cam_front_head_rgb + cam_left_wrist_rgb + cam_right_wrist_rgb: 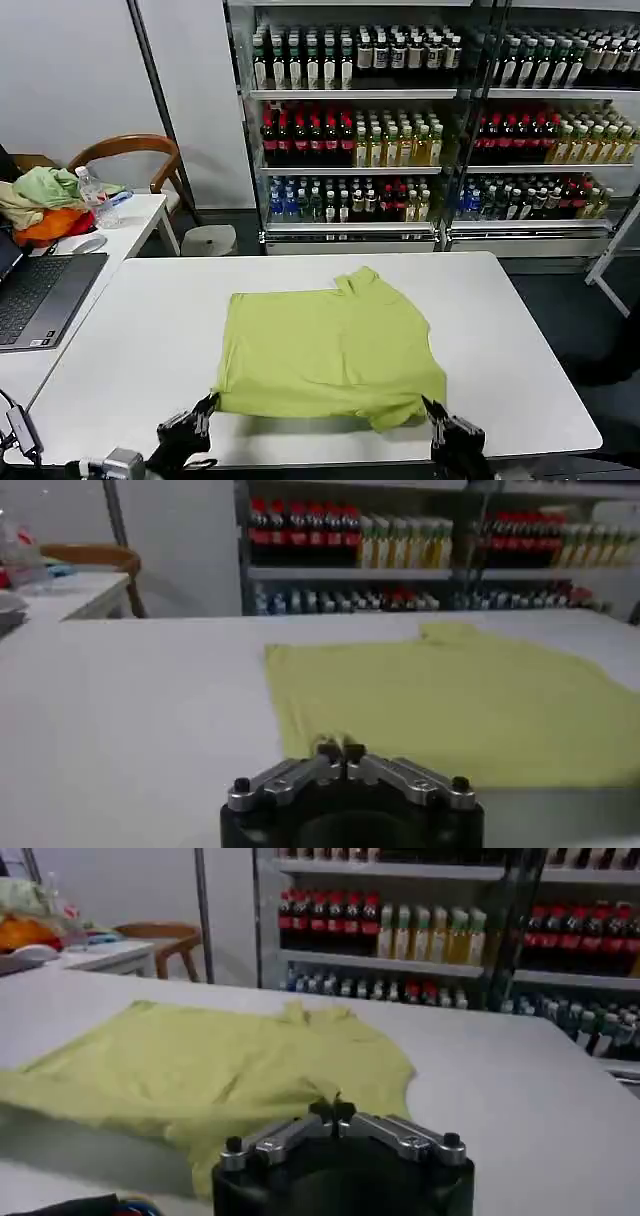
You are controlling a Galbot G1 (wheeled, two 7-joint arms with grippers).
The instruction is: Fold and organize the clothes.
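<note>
Lime yellow-green cotton is lying at the centre of your white table: the T-shirt is sitting there as a folded, roughly rectangular panel, plain side up, with a small flap sticking out at its 12 o'clock edge and a rumpled corner at about 5 o'clock.

Your left gripper is holding the shirt's 7 o'clock corner, right at the hem. In the left wrist view, its fingertips are pressing together on the near edge of the cloth, with the fabric pinched between them.

Your right gripper is sitting at the 5 o'clock corner, just beside the rumpled fold. In the right wrist view, its fingertips are likewise meeting, with the shirt spreading out beyond them.

At 10 o'clock from the shirt, you are looking at a laptop on a side desk, and beyond the table drink shelves are running across at 12 o'clock.
</note>
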